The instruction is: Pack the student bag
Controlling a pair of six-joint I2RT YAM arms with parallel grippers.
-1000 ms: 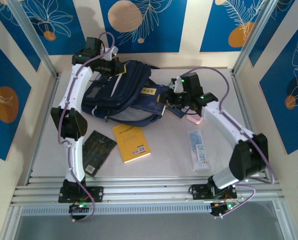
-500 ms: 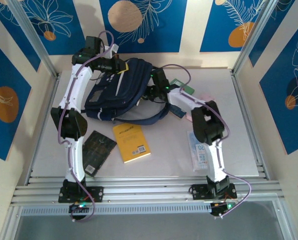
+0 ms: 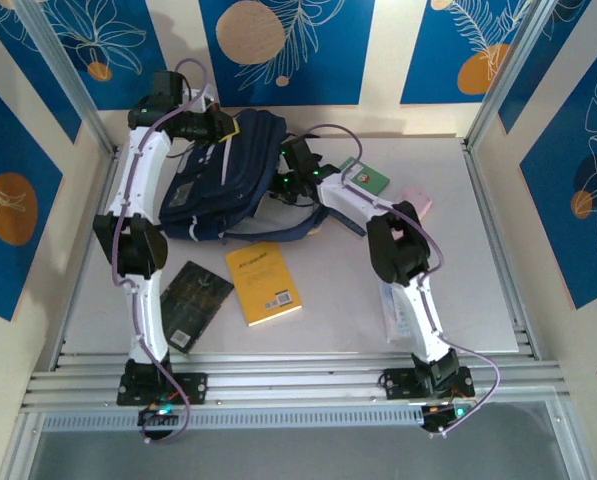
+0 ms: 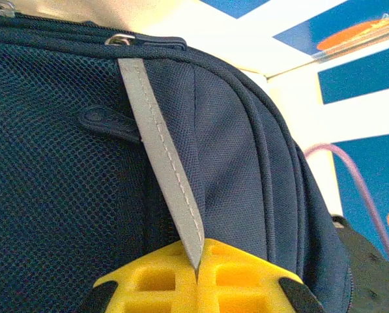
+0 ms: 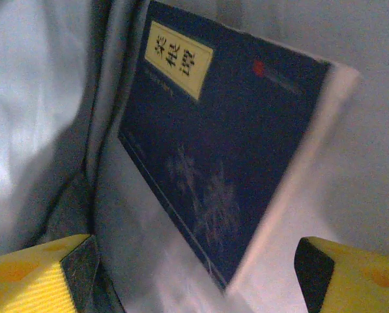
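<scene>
The left gripper [image 4: 197,279] was closed on a grey stripe [image 4: 165,169] of the bag [image 4: 51,195], its yellow fingertips pressed together with the stripe pinched between them. The stripe ran up and away from it over navy mesh toward a zip pull [image 4: 119,39] at the bag's top edge.

The right gripper [image 5: 194,274] was open, its fingers [image 5: 31,277] well apart and touching nothing. Just ahead of it, between the lines of the fingers, a blue book [image 5: 227,163] with a yellow label [image 5: 179,59] stood tilted against pale grey fabric [image 5: 38,78]. From above, this gripper sat at the bag's right side, the bag stretching left from it to the other gripper.

Back toward the arm bases from the right gripper, a yellow book [image 3: 265,285] and a black book [image 3: 196,300] lay on the table [image 3: 328,330]. To its right lay a green card [image 3: 366,178] and a pink item [image 3: 416,203].
</scene>
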